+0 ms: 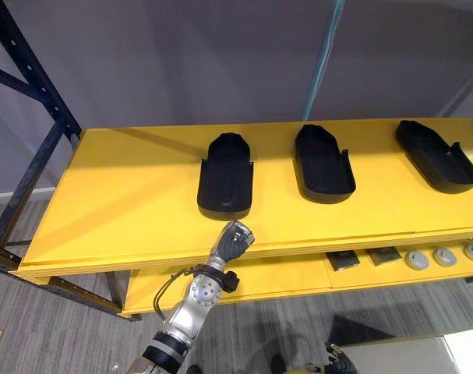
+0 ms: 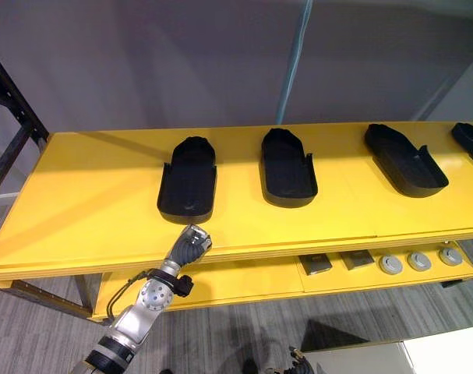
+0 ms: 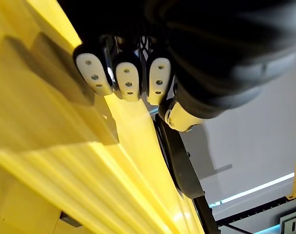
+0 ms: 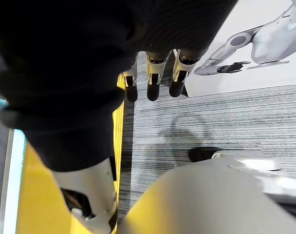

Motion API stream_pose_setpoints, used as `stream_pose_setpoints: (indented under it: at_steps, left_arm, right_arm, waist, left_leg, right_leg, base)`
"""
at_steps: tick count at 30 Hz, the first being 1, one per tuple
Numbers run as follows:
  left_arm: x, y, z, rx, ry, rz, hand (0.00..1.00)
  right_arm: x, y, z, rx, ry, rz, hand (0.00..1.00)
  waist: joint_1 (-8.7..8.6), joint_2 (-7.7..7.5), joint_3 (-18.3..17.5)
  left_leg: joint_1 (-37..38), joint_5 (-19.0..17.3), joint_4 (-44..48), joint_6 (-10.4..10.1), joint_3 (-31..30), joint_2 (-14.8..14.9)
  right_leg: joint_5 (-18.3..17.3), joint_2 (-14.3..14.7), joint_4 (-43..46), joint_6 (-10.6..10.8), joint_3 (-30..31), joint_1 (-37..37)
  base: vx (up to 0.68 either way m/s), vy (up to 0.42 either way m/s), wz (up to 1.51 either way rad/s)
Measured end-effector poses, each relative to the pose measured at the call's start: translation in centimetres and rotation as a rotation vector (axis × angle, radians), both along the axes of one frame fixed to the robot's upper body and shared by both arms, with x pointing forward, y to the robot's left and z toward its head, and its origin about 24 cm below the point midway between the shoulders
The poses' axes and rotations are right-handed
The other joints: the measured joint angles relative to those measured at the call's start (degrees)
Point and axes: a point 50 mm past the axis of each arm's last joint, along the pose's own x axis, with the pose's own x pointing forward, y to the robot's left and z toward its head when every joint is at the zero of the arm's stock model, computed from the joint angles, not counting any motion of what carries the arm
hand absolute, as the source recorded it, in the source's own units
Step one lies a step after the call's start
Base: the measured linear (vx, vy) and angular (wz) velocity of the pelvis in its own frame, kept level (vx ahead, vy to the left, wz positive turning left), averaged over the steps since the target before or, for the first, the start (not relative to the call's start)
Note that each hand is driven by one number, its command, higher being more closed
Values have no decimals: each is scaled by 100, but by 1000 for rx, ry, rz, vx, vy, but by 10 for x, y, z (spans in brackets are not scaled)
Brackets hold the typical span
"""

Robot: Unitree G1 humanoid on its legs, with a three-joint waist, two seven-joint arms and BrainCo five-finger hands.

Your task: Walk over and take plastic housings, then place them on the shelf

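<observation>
Several black plastic housings lie in a row on the yellow shelf: one at the left, one in the middle, one at the right, and another at the far right edge. My left hand is at the shelf's front edge, just in front of the left housing and apart from it. Its fingers are curled and hold nothing; the housing's dark rim shows past them. My right hand hangs over the floor with straight fingers and holds nothing.
A lower yellow shelf carries small dark square parts and grey round discs at the right. A dark metal rack frame stands at the shelf's left end. A grey wall is behind, grey carpet below.
</observation>
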Motion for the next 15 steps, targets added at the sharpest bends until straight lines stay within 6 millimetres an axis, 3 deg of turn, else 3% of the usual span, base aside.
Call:
stream_pose_setpoints:
  at_steps: [15]
  left_arm:
    - [27,18,13,83,-63,138,100]
  right_arm:
    - [5,-2,1,-6,-17,-24,0]
  waist:
    - [-141,15,171]
  left_leg:
    - [-58,-27,2,-1,77,0]
  right_leg:
    - [5,0,-1,4,40,-63]
  base:
    - [1,2,-2]
